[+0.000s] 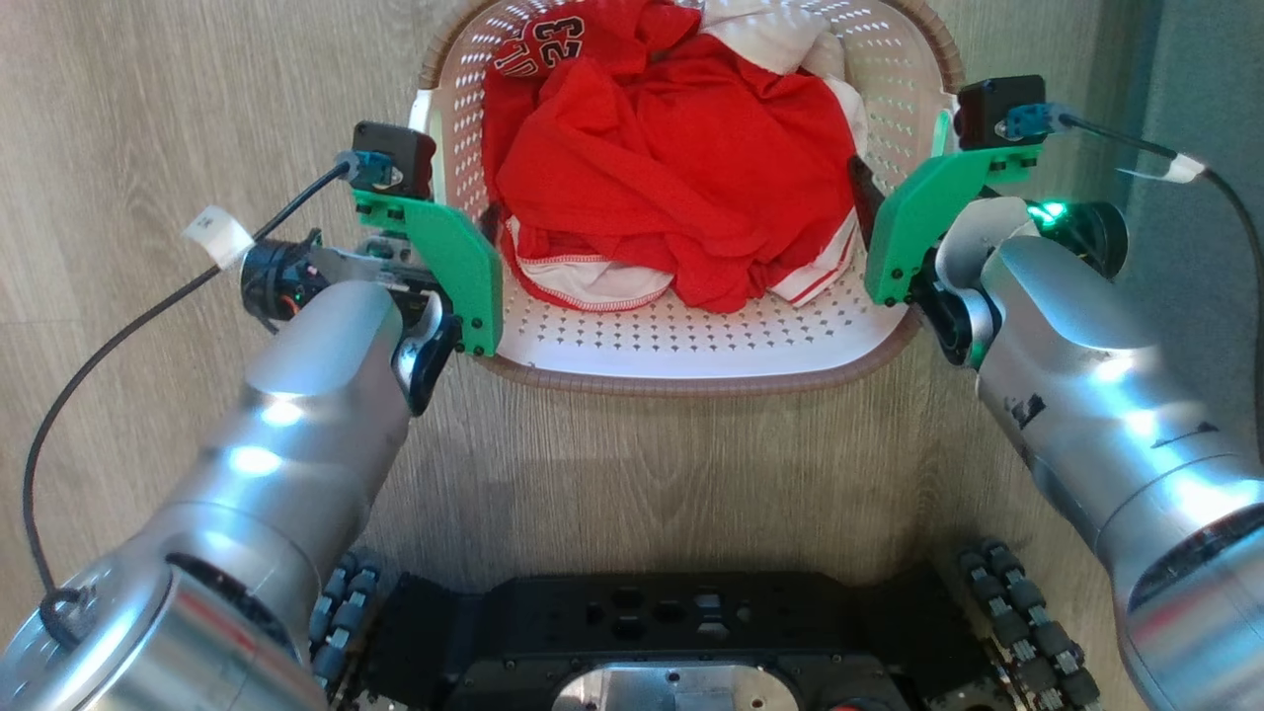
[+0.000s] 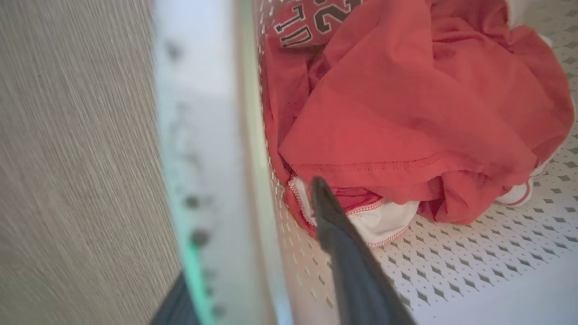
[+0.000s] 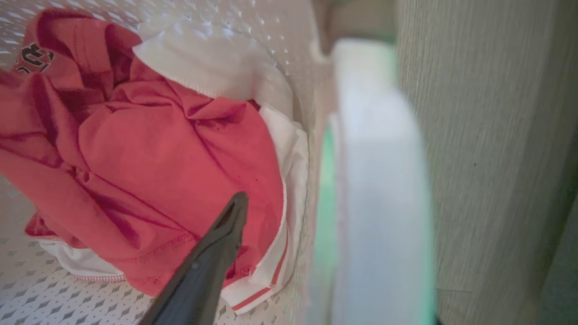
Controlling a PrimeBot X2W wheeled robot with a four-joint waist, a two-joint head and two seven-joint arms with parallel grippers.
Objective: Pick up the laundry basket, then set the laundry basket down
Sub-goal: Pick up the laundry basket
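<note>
Straddling the laundry basket (image 1: 691, 346) wall, fingers (image 2: 347, 253) show inside.

Cream perforated laundry basket (image 1: 691, 341), brown rim

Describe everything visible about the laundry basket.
The basket is rounded-rectangular, cream-white perforated plastic with a brown woven-look rim. It sits upright over the wood-look floor, before the robot's base. Crumpled red clothes and white clothes lie inside; one red piece shows "23". The left gripper and right gripper straddle its side walls, one dark finger of each inside; whether the jaws clamp cannot be told.
</note>
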